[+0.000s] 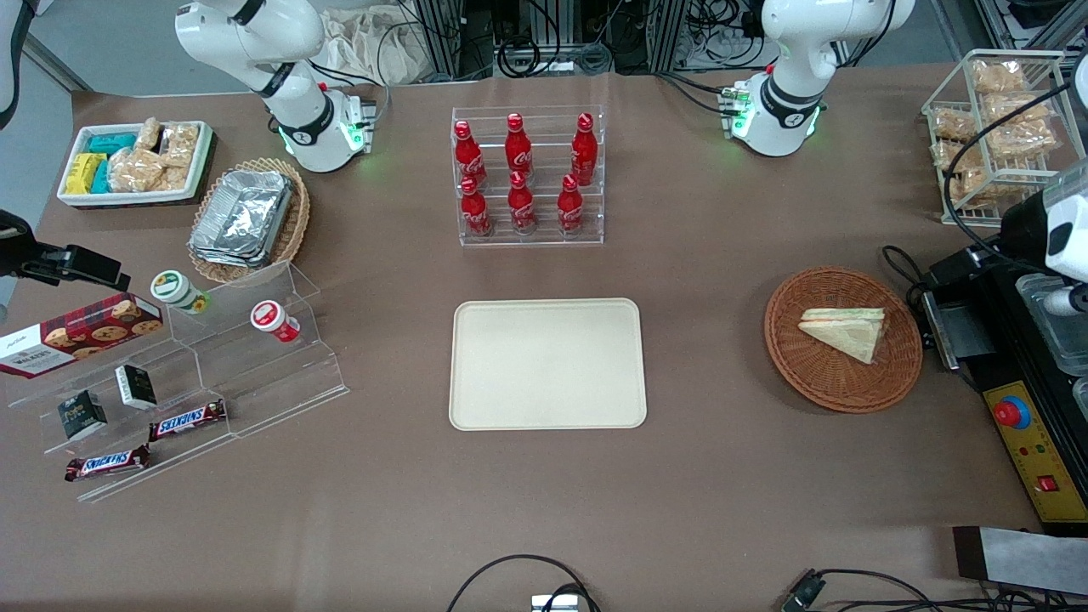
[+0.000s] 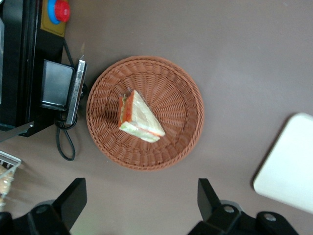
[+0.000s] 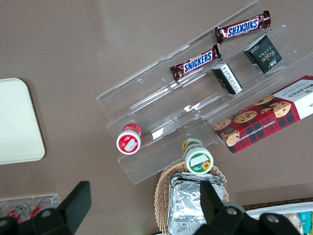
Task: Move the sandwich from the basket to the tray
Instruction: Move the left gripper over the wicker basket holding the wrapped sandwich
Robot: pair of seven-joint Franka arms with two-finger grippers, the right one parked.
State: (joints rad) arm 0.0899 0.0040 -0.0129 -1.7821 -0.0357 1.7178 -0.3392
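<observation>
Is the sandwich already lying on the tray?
No, the sandwich lies in the basket, the tray is bare, and the open gripper hangs above the basket.

Even overhead light, soft shadows, sharp focus.

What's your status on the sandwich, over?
Gripper above the basket, fingers open, empty. Sandwich in basket, untouched. Tray bare. Nothing in the way.
</observation>
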